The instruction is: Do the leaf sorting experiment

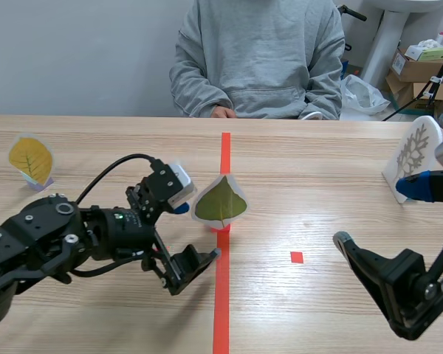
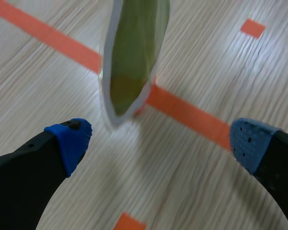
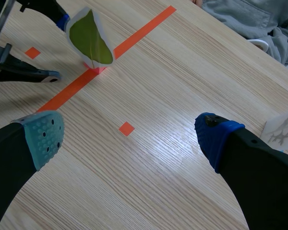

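- My left gripper (image 1: 194, 233) is open. Its two fingers are wide apart and hold nothing.
- The green leaf (image 1: 220, 203) stands up on the red line (image 1: 221, 310), in the middle of the table (image 1: 317, 162). It has a white edge and a small pink foot.
- This leaf is just ahead of my left gripper, in front of the gap between the fingers. One blue pad (image 2: 72, 141) is close to the leaf's edge. I cannot tell if it touches.
- My right gripper (image 1: 376, 214) is open too, with nothing in it. It hangs over the table on my right side, well apart from the green leaf.
- A small red square (image 1: 297, 257) is on the table between the green leaf and my right gripper.
- The yellow leaf (image 1: 31, 160) stands far over on my left.
- The white leaf (image 1: 413, 153) stands far over on my right, near my right arm.
- A person (image 1: 258, 59) in a grey top sits across the table.
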Available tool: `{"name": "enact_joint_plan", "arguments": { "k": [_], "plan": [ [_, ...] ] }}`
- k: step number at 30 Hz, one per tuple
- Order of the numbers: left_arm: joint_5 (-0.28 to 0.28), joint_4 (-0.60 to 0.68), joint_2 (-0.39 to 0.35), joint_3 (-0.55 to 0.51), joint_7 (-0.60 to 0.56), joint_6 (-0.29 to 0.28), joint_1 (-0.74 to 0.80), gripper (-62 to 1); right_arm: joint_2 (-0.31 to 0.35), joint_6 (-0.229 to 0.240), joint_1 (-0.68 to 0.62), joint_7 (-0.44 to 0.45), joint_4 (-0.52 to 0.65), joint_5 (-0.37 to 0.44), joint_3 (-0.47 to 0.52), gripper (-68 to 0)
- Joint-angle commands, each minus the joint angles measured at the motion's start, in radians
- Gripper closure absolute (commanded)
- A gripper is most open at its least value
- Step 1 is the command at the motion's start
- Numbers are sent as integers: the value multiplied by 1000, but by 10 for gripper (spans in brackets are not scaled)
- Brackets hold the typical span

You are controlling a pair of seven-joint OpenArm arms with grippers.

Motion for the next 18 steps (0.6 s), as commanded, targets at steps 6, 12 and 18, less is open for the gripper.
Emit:
{"name": "enact_joint_plan", "arguments": {
  "k": [6, 12, 18],
  "plan": [
    [-5, -29, 84, -14, -10, 11, -47, -613, 8, -7, 9, 8, -2, 6, 2, -556],
    [-3, -49, 117, -14, -14, 29, -52, -611, 8, -7, 9, 8, -2, 6, 2, -556],
    [-2, -53, 124, -14, -26, 37, -52, -579, 8, -7, 9, 8, -2, 6, 2, -556]
  ]
}}
